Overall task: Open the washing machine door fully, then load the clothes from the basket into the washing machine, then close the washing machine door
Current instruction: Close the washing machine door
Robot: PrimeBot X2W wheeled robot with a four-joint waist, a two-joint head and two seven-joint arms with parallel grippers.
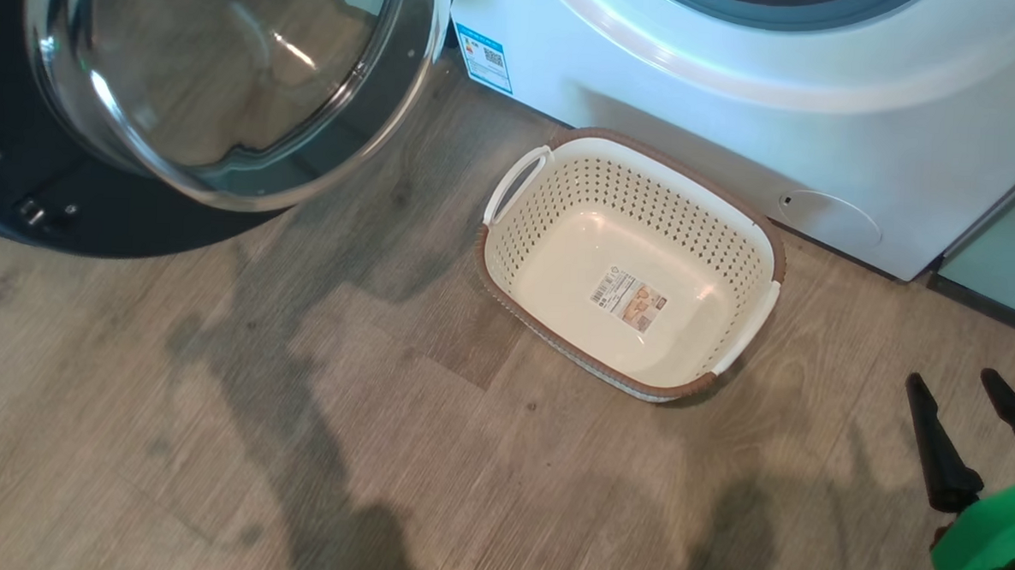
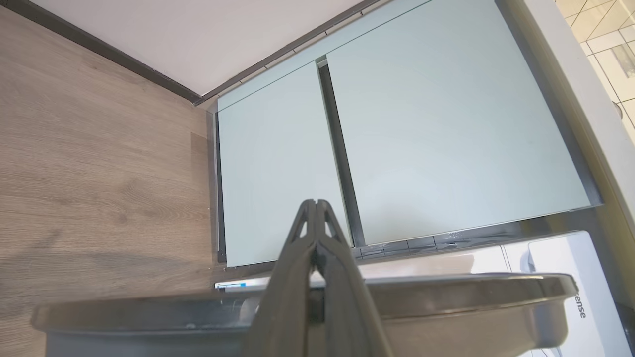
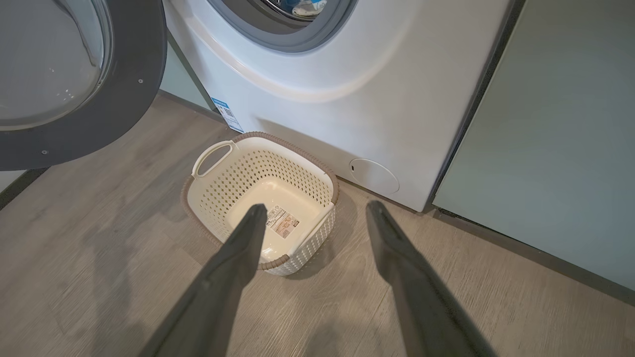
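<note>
- right gripper (image 1: 955, 382), two long dark fingers, at 4 o'clock in the head view: spread wide, holding nothing, over the grey-brown wood floor (image 1: 295, 447).
- left gripper (image 2: 313, 204): fingers pressed together, nothing between them.
- small cream-white perforated plastic basket (image 1: 648, 201) with a brown rim, just right of centre on the floor, its bottom label showing.
- large round washing machine door (image 1: 90, 224), black rim and clear glass bowl, at 10 o'clock, swung open.
- big white washing machine (image 1: 695, 113) at 1 o'clock, just behind the basket; pale and blue clothes (image 3: 305, 7) glimpsed in its drum.
</note>
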